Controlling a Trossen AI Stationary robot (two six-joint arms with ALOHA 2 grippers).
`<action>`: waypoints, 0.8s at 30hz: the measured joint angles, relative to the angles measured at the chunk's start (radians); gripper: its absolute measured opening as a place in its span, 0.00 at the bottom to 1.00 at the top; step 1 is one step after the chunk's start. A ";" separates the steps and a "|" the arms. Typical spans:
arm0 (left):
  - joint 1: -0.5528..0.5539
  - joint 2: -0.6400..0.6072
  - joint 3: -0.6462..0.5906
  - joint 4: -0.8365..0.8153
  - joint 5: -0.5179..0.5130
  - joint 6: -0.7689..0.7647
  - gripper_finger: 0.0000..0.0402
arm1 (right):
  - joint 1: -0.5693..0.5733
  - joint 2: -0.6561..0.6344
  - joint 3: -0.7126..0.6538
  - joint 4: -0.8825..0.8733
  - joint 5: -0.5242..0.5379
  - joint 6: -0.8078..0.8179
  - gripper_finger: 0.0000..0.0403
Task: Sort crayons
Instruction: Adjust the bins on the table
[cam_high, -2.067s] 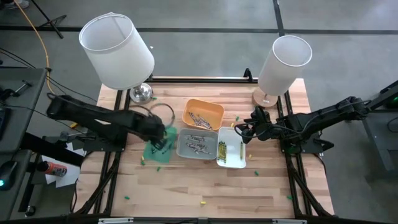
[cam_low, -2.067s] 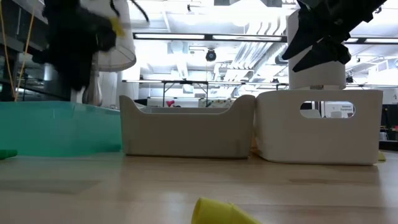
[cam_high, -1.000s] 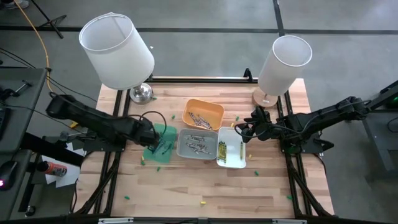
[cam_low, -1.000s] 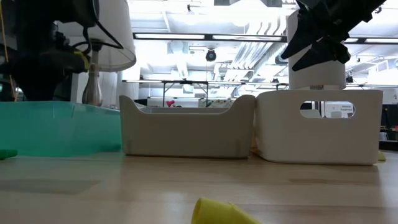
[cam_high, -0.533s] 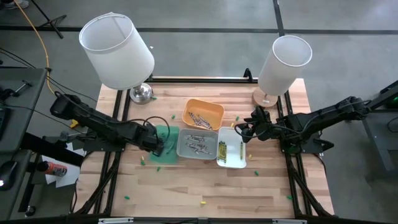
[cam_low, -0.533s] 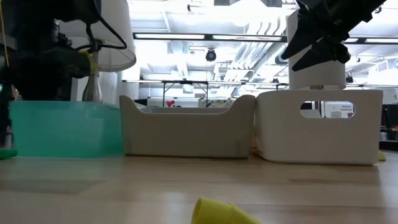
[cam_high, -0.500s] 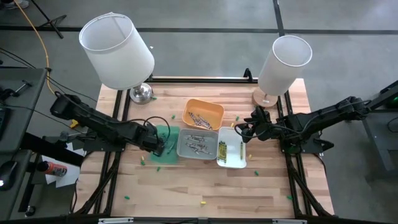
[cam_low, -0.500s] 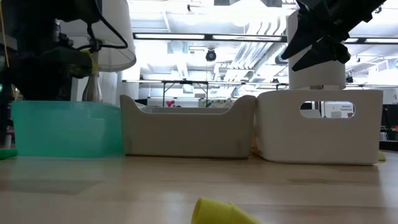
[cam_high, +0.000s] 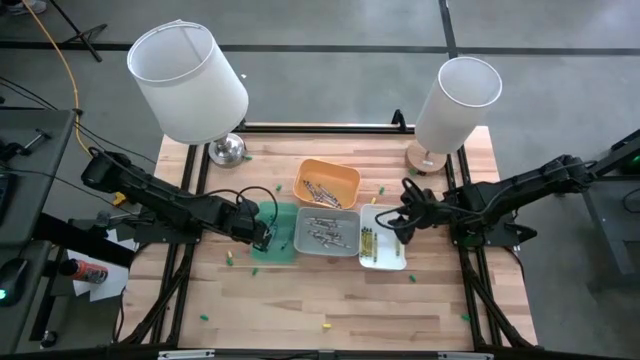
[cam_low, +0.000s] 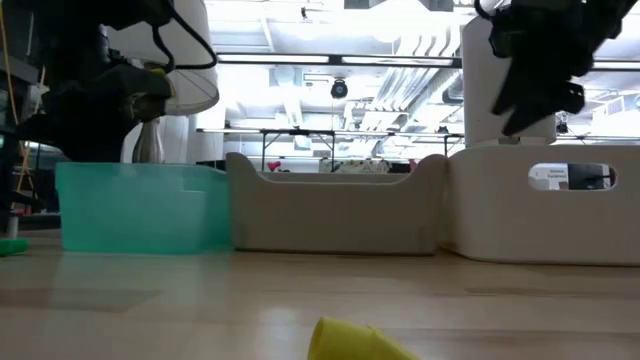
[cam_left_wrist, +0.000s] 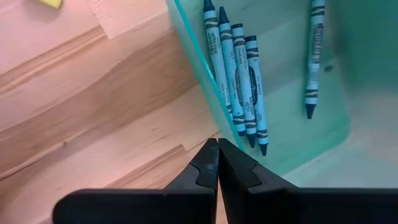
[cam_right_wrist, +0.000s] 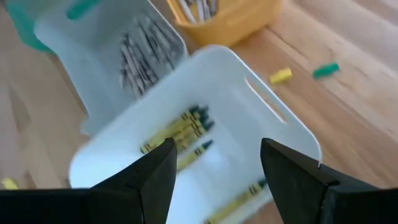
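1. Mid-sort: green crayons (cam_left_wrist: 239, 81) lying in the green tray (cam_high: 276, 233), silver ones in the grey tray (cam_high: 322, 232) and the orange tray (cam_high: 327, 183), yellow ones (cam_right_wrist: 177, 137) in the white tray (cam_high: 383, 246).
2. Three trays in a row, green touching grey, grey touching white; orange one just behind the grey.
3. Strays scattered on the table (cam_high: 300, 300): a green piece (cam_high: 203, 318) near the front left edge, a yellow one (cam_high: 324, 325) at the front, another yellow (cam_high: 228, 261) just off the green tray's corner.
4. Left gripper (cam_left_wrist: 217, 163) with fingers pressed together, empty, tips at the green tray's outer wall, seemingly pressing it sideways rather than picking.
5. Right gripper (cam_right_wrist: 214, 165) spread wide, holding nothing, poised over the white tray's far end.
6. Likely step in hand: tidying tray positions between picks.
7. Next move probably calls for lifting clear of the tray wall, spreading the left fingers, and descending on the nearest stray, most likely the yellow one by the green tray.
8. Needs a low, flat approach: thin sticks on bare wood, easy to roll away.
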 joint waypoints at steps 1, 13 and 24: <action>0.000 0.000 0.000 0.002 0.000 0.000 0.00 | 0.000 0.000 0.000 -0.020 -0.014 0.008 0.56; 0.033 -0.096 0.085 -0.157 -0.093 0.074 0.00 | -0.156 0.038 0.000 0.319 0.055 -0.142 0.50; 0.094 -0.286 0.149 -0.163 -0.224 0.283 0.00 | -0.391 0.475 0.245 0.447 -0.159 -0.404 0.04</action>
